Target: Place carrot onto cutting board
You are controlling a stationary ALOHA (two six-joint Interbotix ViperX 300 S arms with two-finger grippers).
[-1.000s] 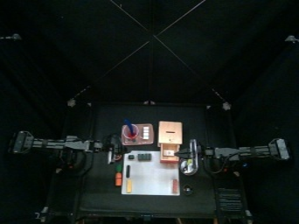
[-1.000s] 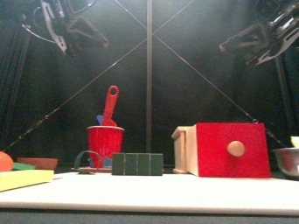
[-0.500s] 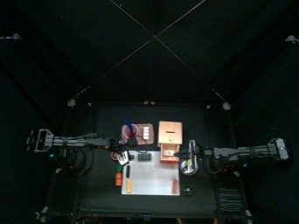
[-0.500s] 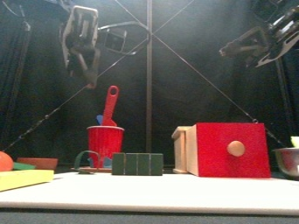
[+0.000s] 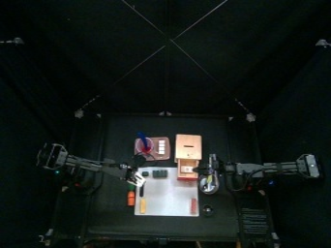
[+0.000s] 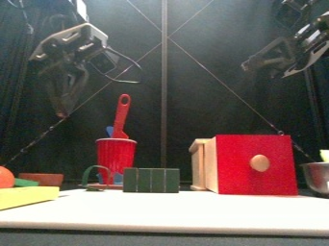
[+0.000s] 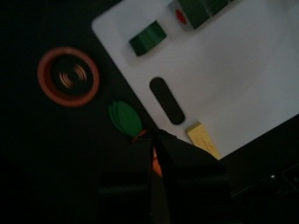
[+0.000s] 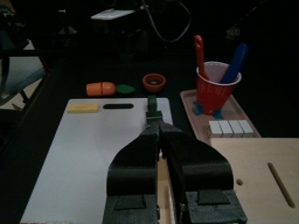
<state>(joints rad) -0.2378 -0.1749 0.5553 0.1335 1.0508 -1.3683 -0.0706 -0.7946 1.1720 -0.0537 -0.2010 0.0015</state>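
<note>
currently the task is at its start: no part of the placement is done. the carrot (image 5: 132, 201) lies on the black table just beside the left edge of the cutting board (image 5: 175, 197), not on it. the left gripper (image 6: 62, 91) hangs a short way above the board's upper-left corner, pointing down, close to the carrot and holding nothing that can be seen. whether it is spread or closed cannot be told from these views. the right gripper (image 8: 153, 112) hangs over the board's right side with its jaws drawn together on nothing; this arm appears to be resting. remaining steps, as judged: lower the left gripper over the carrot, close on it, lift, carry it the short way across the board's edge, release on the white surface.
</note>
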